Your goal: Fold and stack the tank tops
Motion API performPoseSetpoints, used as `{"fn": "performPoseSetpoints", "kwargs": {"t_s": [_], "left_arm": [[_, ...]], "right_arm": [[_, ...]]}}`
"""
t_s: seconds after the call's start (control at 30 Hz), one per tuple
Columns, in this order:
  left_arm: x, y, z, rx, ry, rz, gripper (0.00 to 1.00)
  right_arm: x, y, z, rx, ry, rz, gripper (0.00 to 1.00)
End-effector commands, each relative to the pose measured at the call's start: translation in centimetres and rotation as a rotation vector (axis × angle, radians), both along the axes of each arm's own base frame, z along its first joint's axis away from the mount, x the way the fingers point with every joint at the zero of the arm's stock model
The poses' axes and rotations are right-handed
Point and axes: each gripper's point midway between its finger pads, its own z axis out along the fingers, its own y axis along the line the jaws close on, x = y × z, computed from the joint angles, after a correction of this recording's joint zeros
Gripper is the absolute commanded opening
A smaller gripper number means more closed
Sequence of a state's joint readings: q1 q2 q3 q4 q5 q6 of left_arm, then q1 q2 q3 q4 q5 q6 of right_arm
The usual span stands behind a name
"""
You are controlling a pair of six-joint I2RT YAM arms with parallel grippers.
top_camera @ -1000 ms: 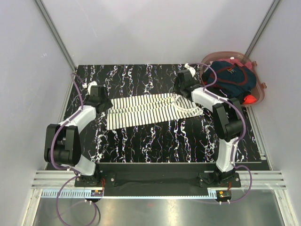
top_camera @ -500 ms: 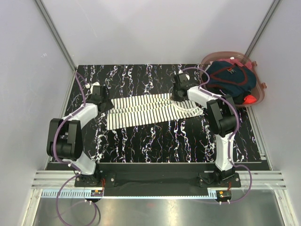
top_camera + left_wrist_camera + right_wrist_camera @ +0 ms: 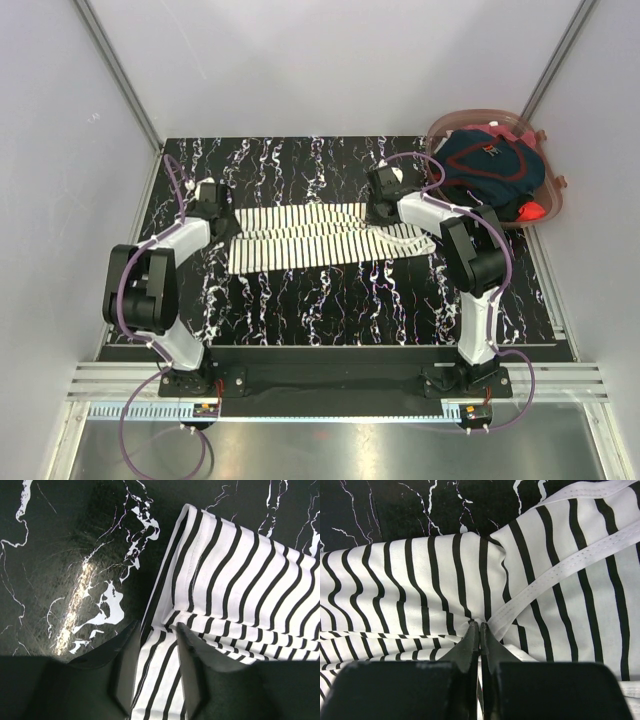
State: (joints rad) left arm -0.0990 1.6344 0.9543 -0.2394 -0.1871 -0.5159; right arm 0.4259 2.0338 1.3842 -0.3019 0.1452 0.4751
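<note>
Setting: pale-walled enclosure; black, white-veined bench (image 3: pixel 330 300), with two arms mounted at its near edge.

Item 1: striped tank top (image 3: pixel 300 238). It lies across the middle of the bench as a long, narrow band, hem towards the left and straps towards the right. A crease along its length suggests it has been doubled lengthwise. No crosswise fold is visible.

Item 2: navy tank top (image 3: pixel 480 168). It sits bunched in the pink tub (image 3: pixel 556 190) at the far right corner and looks untouched.

Item 3: left gripper (image 3: pixel 156 677). It is at the hem corner, jaws apart, with striped cloth lying flat between them and not visibly pinched.

Item 4: right gripper (image 3: pixel 480 639). Its jaws are pressed together on a pucker of striped cloth just beside the white armhole binding.

Progress, as judged: early. The first top is only partly folded. The second has not been started and no stack has been begun.
</note>
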Motion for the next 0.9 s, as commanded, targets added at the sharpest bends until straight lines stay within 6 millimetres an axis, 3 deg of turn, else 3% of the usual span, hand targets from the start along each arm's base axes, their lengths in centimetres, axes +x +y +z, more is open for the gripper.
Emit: {"fn": "performPoseSetpoints", "kwargs": {"t_s": [0.0,0.2,0.4,0.63,0.8,0.83,0.87], "left_arm": [[2.0,-0.4,1.4,-0.005,-0.056,-0.018,0.45],[3.1,-0.9,2.3,-0.013,-0.079,-0.035,0.56],[3.9,-1.2,1.2,-0.010,-0.046,-0.039,0.49],[3.5,-1.6,-0.3,-0.019,-0.012,-0.045,0.42],[3.5,-1.7,-0.6,-0.018,-0.004,-0.049,0.18],[3.6,-1.6,-0.5,-0.014,-0.006,-0.049,0.04],[3.8,-1.4,0.1,-0.004,-0.017,-0.042,0.00]], "right_arm": [[0.3,-0.3,1.6,-0.013,-0.054,-0.018,0.00],[0.2,-0.1,1.3,-0.002,-0.053,-0.012,0.00],[0.3,0.0,1.4,0.001,-0.059,-0.011,0.00],[0.3,0.0,1.5,-0.003,-0.060,-0.015,0.00],[0.7,-0.4,1.9,-0.025,-0.072,-0.023,0.00],[0.8,-0.4,2.0,-0.028,-0.073,-0.024,0.00],[1.1,-0.3,2.4,-0.029,-0.082,-0.026,0.00]]}}
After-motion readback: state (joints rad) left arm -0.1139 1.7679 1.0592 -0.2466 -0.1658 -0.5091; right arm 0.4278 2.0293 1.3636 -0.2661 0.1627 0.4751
